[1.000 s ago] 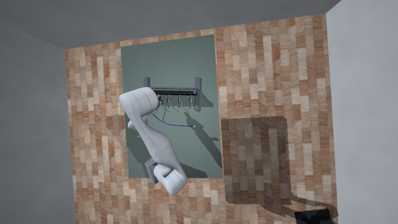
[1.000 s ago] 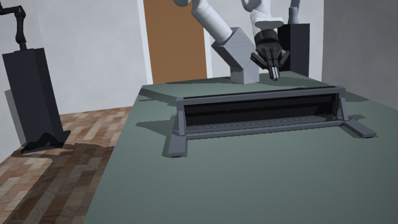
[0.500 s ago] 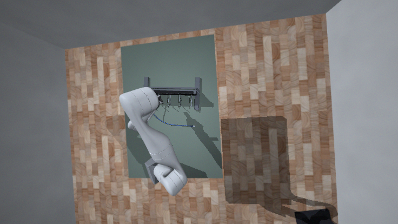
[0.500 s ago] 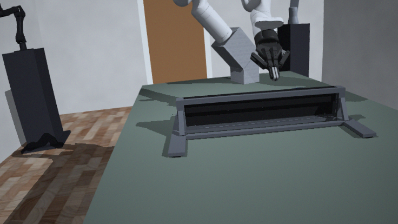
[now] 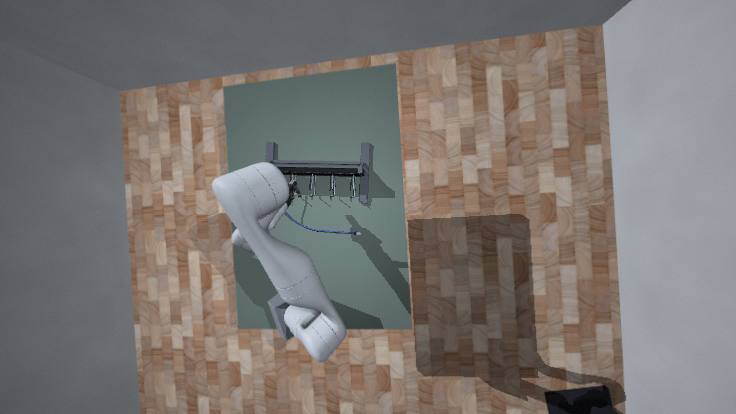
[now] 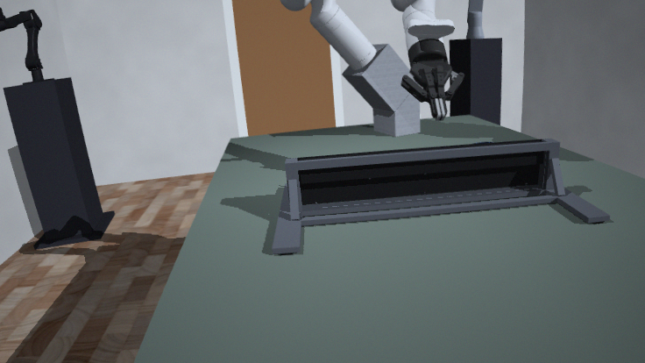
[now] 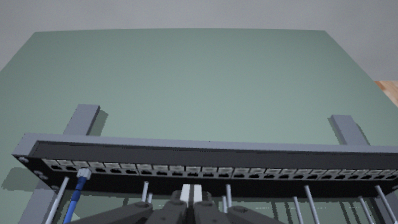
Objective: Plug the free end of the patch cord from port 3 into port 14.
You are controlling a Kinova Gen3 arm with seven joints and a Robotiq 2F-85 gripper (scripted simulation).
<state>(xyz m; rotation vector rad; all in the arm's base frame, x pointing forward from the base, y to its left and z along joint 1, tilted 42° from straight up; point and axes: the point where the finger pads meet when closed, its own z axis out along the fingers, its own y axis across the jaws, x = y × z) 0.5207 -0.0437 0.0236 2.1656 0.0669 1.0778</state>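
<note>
The grey patch-panel rack [image 5: 319,167] [image 6: 419,155] [image 7: 200,147] stands on the green table [image 5: 308,102] [image 6: 360,293] [image 7: 200,75]. The wrist view faces its row of ports [image 7: 243,172]. A blue patch cord [image 5: 313,229] [image 7: 75,202] is plugged into the third port from the left, where its plug [image 7: 83,174] shows. Its free end [image 5: 356,233] lies on the table in front of the rack, away from my fingers. My gripper [image 5: 294,193] [image 6: 438,115] [image 7: 191,197] is shut and empty. It hangs above the table just in front of the rack's left part.
Several thin metal pegs [image 5: 332,185] [image 7: 310,202] stick out from the rack's front. The arm's grey base block [image 6: 392,89] sits on the table's near edge behind the gripper. Black pillars [image 6: 49,148] [image 6: 478,76] stand on the floor beside the table.
</note>
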